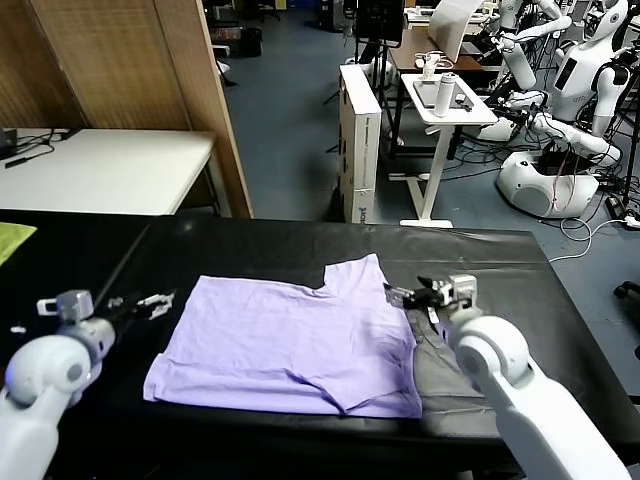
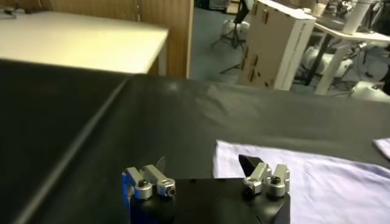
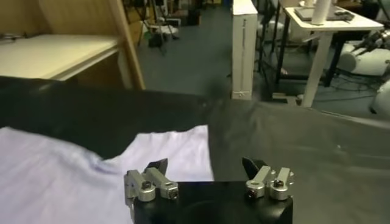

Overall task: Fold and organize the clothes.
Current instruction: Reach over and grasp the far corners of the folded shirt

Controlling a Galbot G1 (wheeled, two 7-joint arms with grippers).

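Left gripper (image 2: 205, 165), right gripper (image 3: 206, 165): fingers spread wide, empty, above T-shirt (image 1: 290, 345) edges.

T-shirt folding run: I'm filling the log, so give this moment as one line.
T-shirt: flat on black table, unheld | left gripper: open, at shirt's left edge | right gripper: open, at shirt's right edge

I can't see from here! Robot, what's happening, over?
Left gripper open, beside T-shirt. Right gripper open, at its far corner. T-shirt on black table, unheld. Nothing blocking.

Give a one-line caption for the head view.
Lavender T-shirt lies partly folded on the black table, open left gripper and right gripper at its sides.
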